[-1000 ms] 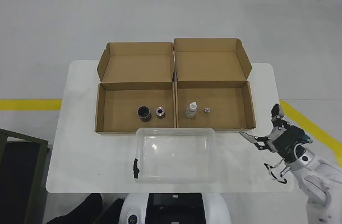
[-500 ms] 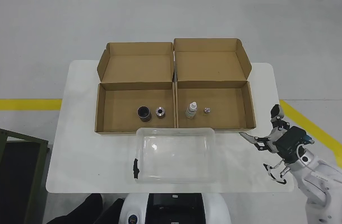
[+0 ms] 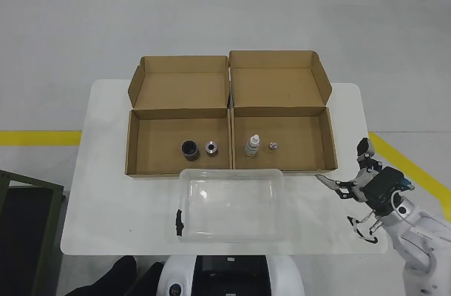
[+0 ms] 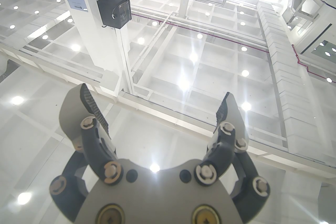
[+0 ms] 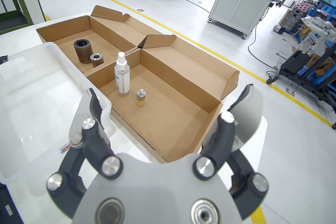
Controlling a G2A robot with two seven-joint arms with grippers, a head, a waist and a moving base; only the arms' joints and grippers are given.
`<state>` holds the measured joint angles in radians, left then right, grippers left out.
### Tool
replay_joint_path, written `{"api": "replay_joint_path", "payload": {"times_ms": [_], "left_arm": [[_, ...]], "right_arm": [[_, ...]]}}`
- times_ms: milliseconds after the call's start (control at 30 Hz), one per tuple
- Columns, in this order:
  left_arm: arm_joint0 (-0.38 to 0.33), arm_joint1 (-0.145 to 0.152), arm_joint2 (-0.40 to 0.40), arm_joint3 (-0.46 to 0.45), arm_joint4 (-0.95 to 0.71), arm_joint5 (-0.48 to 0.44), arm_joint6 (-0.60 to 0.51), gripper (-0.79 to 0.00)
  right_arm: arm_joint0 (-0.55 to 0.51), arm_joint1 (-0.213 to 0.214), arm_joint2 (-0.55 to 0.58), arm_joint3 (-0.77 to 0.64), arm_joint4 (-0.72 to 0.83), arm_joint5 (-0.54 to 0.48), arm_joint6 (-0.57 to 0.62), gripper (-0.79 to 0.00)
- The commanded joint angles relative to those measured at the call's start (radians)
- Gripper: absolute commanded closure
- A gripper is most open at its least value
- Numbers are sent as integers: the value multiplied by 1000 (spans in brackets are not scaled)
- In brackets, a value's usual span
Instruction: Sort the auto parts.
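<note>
**Four parts boxed, both jaws open and empty**

Two open cardboard boxes sit side by side across the middle of the bench (image 3: 107, 192), their lids folded back toward the far edge. The left box (image 3: 155, 148) holds a dark cylinder (image 3: 190, 149) standing on end, with a short metal ring (image 3: 211, 148) just beside it. The right box (image 3: 307, 144) holds an upright spray bottle (image 3: 252, 145) and, near it, a small fitting (image 3: 273, 146) with a brass-coloured body. A clear plastic tray (image 3: 229, 172) lies along the near edge, touching the boxes' front walls.

The right jaws hang above the bench just inside its right edge, about midway front to back, spread wide with nothing between them. The left jaws point up at the ceiling, equally wide and empty.

The cylinder and ring look like solid steel: heavy for their size, stiff, smooth-sided. They are best pinched squarely across the outer wall. The bottle is probably light and tippy, so grip its body below the nozzle. The fitting is tiny and may slip; close across its barrel.
</note>
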<state>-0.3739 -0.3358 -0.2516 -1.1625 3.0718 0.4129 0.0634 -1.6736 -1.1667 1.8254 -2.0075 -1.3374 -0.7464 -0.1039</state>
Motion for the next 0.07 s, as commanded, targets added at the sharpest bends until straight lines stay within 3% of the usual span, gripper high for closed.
{"api": "replay_joint_path", "payload": {"times_ms": [0, 33], "left_arm": [[0, 0, 0, 0, 0, 0, 0, -785], [0, 0, 0, 0, 0, 0, 0, -785]], "right_arm": [[0, 0, 0, 0, 0, 0, 0, -785], [0, 0, 0, 0, 0, 0, 0, -785]]}}
